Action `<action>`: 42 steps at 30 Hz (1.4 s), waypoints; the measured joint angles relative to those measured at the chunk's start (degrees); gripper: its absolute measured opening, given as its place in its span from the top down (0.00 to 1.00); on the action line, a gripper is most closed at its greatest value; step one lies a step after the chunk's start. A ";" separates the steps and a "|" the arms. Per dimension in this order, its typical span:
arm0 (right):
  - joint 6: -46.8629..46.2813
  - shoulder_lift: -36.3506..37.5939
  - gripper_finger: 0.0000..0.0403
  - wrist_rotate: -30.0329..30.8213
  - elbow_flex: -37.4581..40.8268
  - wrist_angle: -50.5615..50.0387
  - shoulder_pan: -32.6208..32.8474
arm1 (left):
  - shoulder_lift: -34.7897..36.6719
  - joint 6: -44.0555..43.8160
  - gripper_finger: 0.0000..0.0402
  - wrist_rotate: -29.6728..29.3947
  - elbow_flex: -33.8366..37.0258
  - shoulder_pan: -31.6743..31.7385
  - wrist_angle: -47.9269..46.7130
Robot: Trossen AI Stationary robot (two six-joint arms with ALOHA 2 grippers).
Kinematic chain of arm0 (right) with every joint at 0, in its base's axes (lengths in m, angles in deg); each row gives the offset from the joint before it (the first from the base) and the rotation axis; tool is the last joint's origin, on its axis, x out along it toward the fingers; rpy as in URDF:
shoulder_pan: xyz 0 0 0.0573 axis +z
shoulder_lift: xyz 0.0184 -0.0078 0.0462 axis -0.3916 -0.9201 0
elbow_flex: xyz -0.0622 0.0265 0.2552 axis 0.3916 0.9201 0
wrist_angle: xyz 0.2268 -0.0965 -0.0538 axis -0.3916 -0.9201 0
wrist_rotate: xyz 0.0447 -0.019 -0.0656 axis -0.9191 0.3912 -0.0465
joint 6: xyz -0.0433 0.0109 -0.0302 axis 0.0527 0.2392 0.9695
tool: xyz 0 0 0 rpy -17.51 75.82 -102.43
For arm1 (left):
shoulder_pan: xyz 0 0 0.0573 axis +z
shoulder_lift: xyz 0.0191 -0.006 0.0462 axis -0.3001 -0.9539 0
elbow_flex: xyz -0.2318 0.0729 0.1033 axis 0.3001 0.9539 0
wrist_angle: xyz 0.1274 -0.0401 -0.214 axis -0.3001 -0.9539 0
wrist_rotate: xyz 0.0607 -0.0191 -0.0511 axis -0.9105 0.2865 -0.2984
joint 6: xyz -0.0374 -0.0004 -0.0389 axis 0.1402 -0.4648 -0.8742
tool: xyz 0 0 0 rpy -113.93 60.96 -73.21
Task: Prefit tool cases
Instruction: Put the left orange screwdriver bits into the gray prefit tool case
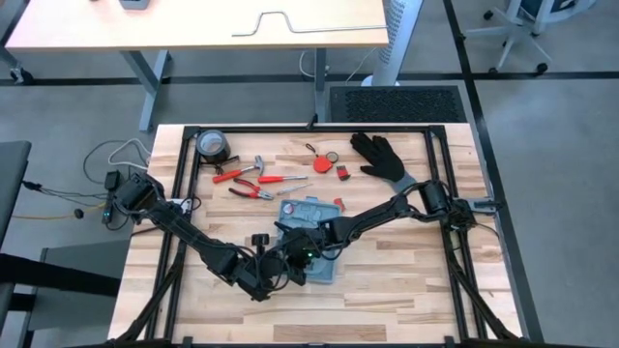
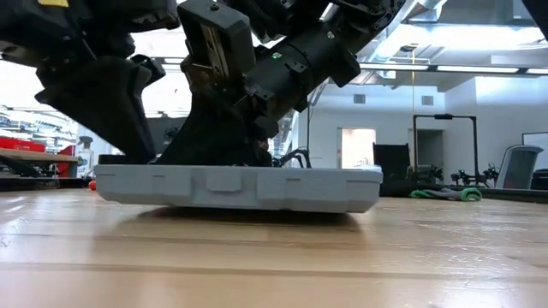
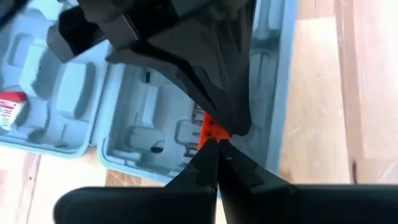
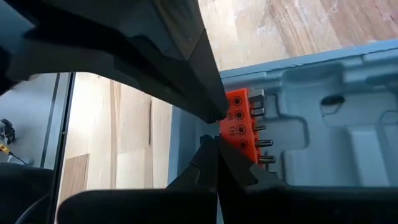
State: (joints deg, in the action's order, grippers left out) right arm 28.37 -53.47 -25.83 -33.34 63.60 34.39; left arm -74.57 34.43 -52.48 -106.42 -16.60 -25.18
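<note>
The blue-grey tool case (image 1: 311, 244) lies open and flat on the table, its moulded recesses (image 3: 140, 118) facing up. An orange bit holder (image 4: 240, 127) with metal bits sits in a recess near one edge of the case. My left gripper (image 3: 216, 144) and my right gripper (image 4: 214, 144) meet over it from opposite sides, both shut, their tips at the holder's end. In the low view the case (image 2: 240, 188) rests on its underside, with both arms above it. My left gripper has its shut fingertips (image 3: 208, 155) against the near end of the orange bit holder (image 3: 211, 129), slanting down onto it; the holder stays in the case. My right gripper's shut fingertips (image 4: 208, 158) stand at the holder's corner (image 4: 231, 144), slanting down from the other side; I cannot tell whether they touch.
Beyond the case lie a dark tape roll (image 1: 212, 145), red-handled pliers (image 1: 253, 191), a red screwdriver (image 1: 283, 180), small red pieces (image 1: 340, 172) and a black glove (image 1: 381, 155). A small red and white item (image 3: 9, 106) sits in the case's other half. A black frame (image 1: 179, 193) borders the table.
</note>
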 joint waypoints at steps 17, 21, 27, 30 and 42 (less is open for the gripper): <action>-0.26 0.27 1.00 -0.03 0.03 0.20 -0.37 | 0.04 0.57 1.00 3.59 6.86 2.21 8.52; -0.26 0.52 1.00 0.08 0.04 0.14 -0.87 | 0.07 0.98 1.00 3.66 7.20 2.21 9.11; 0.04 0.20 1.00 0.95 0.00 -0.16 -2.44 | 0.07 2.29 1.00 3.44 7.36 3.49 9.61; 0.54 0.17 1.00 1.15 -0.03 -1.84 -2.59 | 0.15 2.72 1.00 3.72 9.40 4.56 13.59; 3.22 4.24 1.00 1.11 0.63 -6.74 -4.85 | 6.27 0.28 1.00 4.02 9.96 5.08 12.86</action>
State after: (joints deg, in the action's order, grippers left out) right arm 31.59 -49.23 -24.72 -32.71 56.86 29.54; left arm -68.30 34.71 -48.46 -96.45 -11.52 -12.32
